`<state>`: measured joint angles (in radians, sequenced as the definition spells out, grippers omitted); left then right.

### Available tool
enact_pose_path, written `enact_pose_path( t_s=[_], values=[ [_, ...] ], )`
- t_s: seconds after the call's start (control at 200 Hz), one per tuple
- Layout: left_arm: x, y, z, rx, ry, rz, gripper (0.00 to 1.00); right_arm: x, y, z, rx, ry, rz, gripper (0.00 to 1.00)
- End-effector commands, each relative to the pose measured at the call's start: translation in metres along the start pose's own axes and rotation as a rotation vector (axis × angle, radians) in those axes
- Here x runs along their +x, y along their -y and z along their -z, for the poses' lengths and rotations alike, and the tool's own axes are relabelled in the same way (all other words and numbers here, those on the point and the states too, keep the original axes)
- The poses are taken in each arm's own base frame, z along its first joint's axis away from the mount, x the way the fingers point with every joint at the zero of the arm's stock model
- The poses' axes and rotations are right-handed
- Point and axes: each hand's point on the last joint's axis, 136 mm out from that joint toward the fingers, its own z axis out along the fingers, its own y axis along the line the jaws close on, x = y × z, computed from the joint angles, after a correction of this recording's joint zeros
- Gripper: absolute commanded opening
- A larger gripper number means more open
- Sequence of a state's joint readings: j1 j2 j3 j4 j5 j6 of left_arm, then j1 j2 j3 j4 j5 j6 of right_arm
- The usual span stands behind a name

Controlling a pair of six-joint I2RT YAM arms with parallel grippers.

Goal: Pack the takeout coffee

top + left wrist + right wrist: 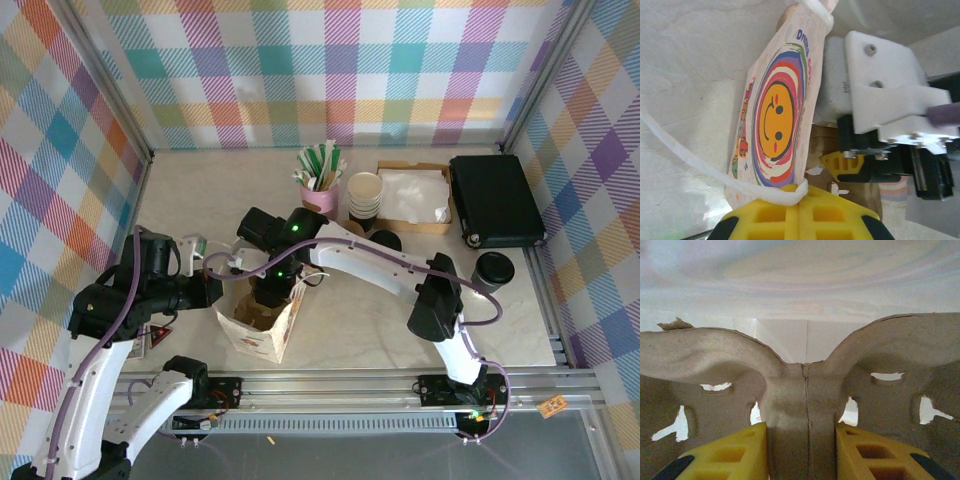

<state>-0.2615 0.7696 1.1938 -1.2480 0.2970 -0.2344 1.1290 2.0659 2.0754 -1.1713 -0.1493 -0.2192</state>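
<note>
My left fingers [800, 217] are clenched on the white handle [715, 173] of the paper bag [775, 115], which stands at the near left of the table [350, 325]. My right fingers [735, 452] reach down into that bag, squeezed on either side of the centre rib of the pulp cup carrier [805, 390] — grasping it, not loose. Whether the carrier sits flat on the bag's bottom I cannot tell.

The takeout coffee [493, 270] is not packed yet. It stands upright on the table well to the right, near the table's right edge and just in front of the black case [495, 200], black lid up. From my right fingers it lies straight off to the right, out past my own elbow. Its long axis is vertical, so I judge a side-on grasp of the cup wall below the lid suits best.

My right arm is the nearer one — the left is tied to the handle on the bag's far side. The loose black lids [385, 240] beside the cream cups [365, 195] lie between; those are not my target.
</note>
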Motion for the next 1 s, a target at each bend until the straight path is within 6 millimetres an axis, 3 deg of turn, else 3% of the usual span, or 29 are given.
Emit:
enact_pose_path(
  t_s=[0.0, 0.52, 0.765, 0.995],
  values=[
    [-0.008, 0.008, 0.01, 0.016, 0.035, -0.042, 0.0, 0.013, -0.007, -0.016, -0.027, -0.072, 0.021, 0.35],
    [0.014, -0.005, -0.003, 0.001, -0.014, -0.038, 0.0, 0.018, -0.007, -0.042, -0.064, -0.106, -0.003, 0.35],
    [0.014, -0.004, -0.003, 0.003, -0.011, -0.053, 0.0, 0.024, -0.004, -0.053, -0.061, -0.144, -0.006, 0.36],
    [0.011, 0.002, -0.001, 0.029, -0.015, -0.059, 0.0, 0.018, -0.008, -0.037, -0.053, -0.144, -0.016, 0.38]
  ],
)
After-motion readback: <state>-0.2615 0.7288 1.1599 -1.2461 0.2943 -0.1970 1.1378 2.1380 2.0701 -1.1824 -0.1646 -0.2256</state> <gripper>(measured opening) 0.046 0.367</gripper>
